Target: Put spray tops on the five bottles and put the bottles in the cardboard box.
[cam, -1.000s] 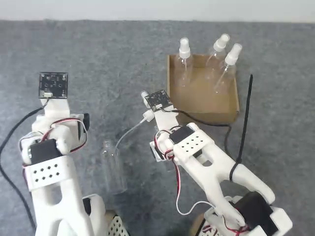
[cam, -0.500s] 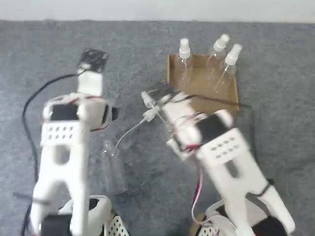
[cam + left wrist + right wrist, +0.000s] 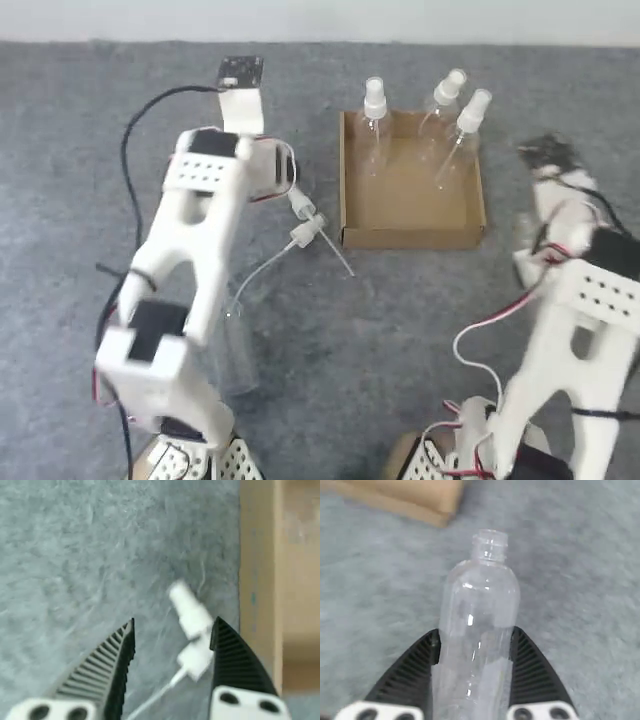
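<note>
My left gripper (image 3: 175, 622) is open, low over the grey carpet, with a white spray top (image 3: 192, 625) between its fingers, beside the cardboard box (image 3: 257, 570). From above, the left arm stretches to two spray tops (image 3: 302, 205) (image 3: 308, 232) lying left of the box (image 3: 345, 180); the nearer one trails a thin tube. My right gripper (image 3: 475, 634) is shut on a clear bottle (image 3: 479, 605) without a top, its open neck pointing away. The right arm (image 3: 580, 290) is right of the box. Another topless bottle (image 3: 238, 350) lies on the carpet, partly behind the left arm.
Three clear bottles with spray tops (image 3: 375, 100) (image 3: 448, 88) (image 3: 474, 108) stand at the far side of the box. A corner of the box (image 3: 420, 497) lies ahead of the held bottle. Bare carpet spreads in front of the box.
The left arm has swung forward and right, from the near left to the spray tops. The right arm has swung from the middle to the right of the box.
</note>
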`<control>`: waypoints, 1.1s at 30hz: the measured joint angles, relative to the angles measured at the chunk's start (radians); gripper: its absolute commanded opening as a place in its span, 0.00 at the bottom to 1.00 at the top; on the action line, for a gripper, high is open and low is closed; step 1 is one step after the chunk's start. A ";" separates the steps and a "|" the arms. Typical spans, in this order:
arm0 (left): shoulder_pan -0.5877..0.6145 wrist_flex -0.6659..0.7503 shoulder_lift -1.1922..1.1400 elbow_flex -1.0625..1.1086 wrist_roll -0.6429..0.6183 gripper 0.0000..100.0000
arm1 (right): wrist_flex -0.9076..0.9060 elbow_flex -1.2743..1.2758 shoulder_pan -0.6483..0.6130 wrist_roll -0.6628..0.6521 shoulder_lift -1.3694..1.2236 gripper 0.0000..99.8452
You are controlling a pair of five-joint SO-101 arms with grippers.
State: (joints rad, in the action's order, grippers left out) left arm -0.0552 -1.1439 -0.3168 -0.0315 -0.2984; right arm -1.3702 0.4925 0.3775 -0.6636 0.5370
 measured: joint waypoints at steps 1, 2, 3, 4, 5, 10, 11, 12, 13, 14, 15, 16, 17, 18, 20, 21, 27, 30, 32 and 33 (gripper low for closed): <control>-0.002 0.002 -0.051 -0.038 -0.023 0.22 | 0.048 0.032 0.035 -0.008 0.000 0.01; -0.006 0.002 -0.101 -0.081 -0.048 0.22 | 0.092 0.061 0.072 -0.021 0.000 0.01; -0.009 0.002 -0.146 -0.120 -0.068 0.22 | 0.132 0.091 0.098 -0.038 0.000 0.01; -0.011 0.002 -0.187 -0.153 -0.084 0.22 | 0.163 0.115 0.117 -0.051 -0.002 0.01; -0.011 0.002 -0.229 -0.184 -0.100 0.22 | 0.189 0.133 0.129 -0.064 -0.003 0.01; -0.012 -0.043 -0.390 -0.324 -0.143 0.22 | 0.284 0.147 0.176 -0.100 -0.074 0.01; -0.017 -0.060 -0.417 -0.350 -0.146 0.22 | 0.298 0.147 0.181 -0.103 -0.101 0.01; -0.020 -0.077 -0.437 -0.374 -0.146 0.22 | 0.311 0.147 0.181 -0.104 -0.127 0.01; -0.023 -0.100 -0.456 -0.399 -0.146 0.22 | 0.321 0.147 0.181 -0.106 -0.150 0.01; -0.023 -0.120 -0.474 -0.425 -0.147 0.22 | 0.328 0.147 0.181 -0.106 -0.169 0.01; -0.023 -0.144 -0.491 -0.451 -0.147 0.22 | 0.334 0.147 0.181 -0.106 -0.181 0.01; -0.021 -0.166 -0.509 -0.474 -0.147 0.20 | 0.339 0.147 0.181 -0.106 -0.189 0.01; -0.021 -0.186 -0.525 -0.496 -0.147 0.19 | 0.342 0.147 0.181 -0.106 -0.198 0.01; -0.021 -0.201 -0.542 -0.517 -0.147 0.17 | 0.344 0.147 0.181 -0.106 -0.206 0.01; -0.023 -0.230 -0.566 -0.560 -0.146 0.14 | 0.344 0.147 0.181 -0.106 -0.215 0.01; -0.025 -0.244 -0.577 -0.582 -0.129 0.14 | 0.345 0.147 0.181 -0.106 -0.216 0.01; -0.028 -0.339 -0.628 -0.701 -0.017 0.13 | 0.347 0.147 0.181 -0.106 -0.216 0.01; -0.025 -0.400 -0.632 -0.770 0.023 0.13 | 0.347 0.147 0.181 -0.106 -0.216 0.01; -0.025 -0.437 -0.632 -0.832 0.038 0.13 | 0.347 0.147 0.181 -0.106 -0.216 0.01; -0.025 -0.462 -0.632 -0.861 0.048 0.13 | 0.347 0.147 0.181 -0.106 -0.216 0.01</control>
State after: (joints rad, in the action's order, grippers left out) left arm -0.0798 -1.6057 -0.9490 -0.8922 -0.2509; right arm -1.0234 0.6398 0.5585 -0.7695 0.3207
